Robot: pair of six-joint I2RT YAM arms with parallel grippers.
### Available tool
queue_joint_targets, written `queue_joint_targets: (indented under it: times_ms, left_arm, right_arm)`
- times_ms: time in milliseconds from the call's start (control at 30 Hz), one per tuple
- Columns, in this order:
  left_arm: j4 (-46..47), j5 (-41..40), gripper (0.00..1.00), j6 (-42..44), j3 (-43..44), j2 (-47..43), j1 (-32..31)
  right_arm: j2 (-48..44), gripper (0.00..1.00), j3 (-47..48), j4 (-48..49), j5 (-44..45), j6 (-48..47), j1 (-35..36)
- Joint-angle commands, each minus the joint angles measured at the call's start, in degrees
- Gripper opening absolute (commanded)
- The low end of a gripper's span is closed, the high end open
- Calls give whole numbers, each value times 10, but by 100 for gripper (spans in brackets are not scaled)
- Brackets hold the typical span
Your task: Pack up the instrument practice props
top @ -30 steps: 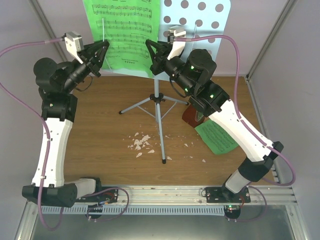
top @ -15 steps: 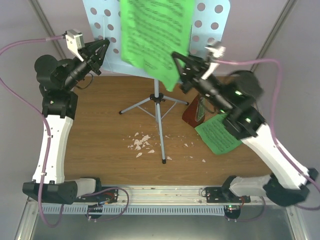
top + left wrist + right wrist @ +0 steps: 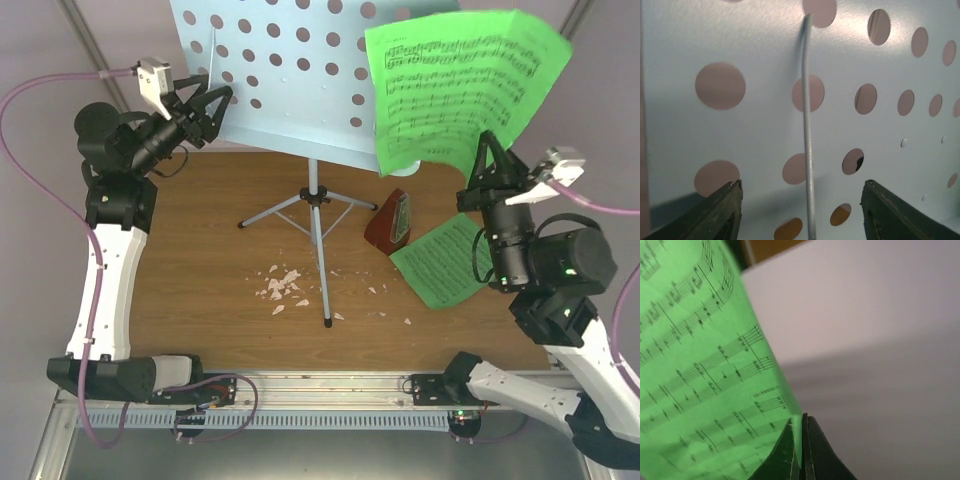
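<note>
Pinches a bright green printed sheet of music (image 3: pixel 460 80) by its lower edge in the right end effector (image 3: pixel 488 142), pressed together on the paper. Holds it up in the air to the right of the pale blue perforated metal music stand (image 3: pixel 290 80), clear of the desk, likely to avoid snagging on the way to packing. Carries the page curled and upright above the small reddish-brown pyramid metronome (image 3: pixel 392 225) and a second green sheet (image 3: pixel 440 265) on the brown wooden surface (image 3: pixel 200 250), just right of the stand's grey tripod legs (image 3: pixel 320 250). Shows the left end effector (image 3: pixel 218 108) spread at the desk's left side, straddling the thin grey wire page retainer (image 3: pixel 806 150) without touching anything visible. Seems placed there to steady the stand or to tend the wire. Looks like an early step, with the stand upright and unfolded and the metronome and second sheet not yet gathered. Risks creasing thin paper under so narrow a pinch. Ignores the scattered white crumbs (image 3: pixel 280 285) near the legs.
</note>
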Motion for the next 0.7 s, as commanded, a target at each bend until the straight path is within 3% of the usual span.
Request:
queue_joint_targets:
  times_ms: [0, 233, 433, 667]
  left_arm:
    - [-2, -23, 73, 21, -26, -32, 3]
    - [18, -144, 94, 76, -205, -160, 3]
    - [20, -252, 97, 104, -339, -257, 3]
    - [19, -296, 99, 126, -428, -295, 3]
  right_arm:
    - [-43, 0, -58, -44, 84, -9, 2]
    - [-89, 0, -140, -169, 51, 72, 2]
    - [-96, 0, -227, -271, -15, 200, 2]
    - [-42, 1, -366, -244, -97, 291, -5]
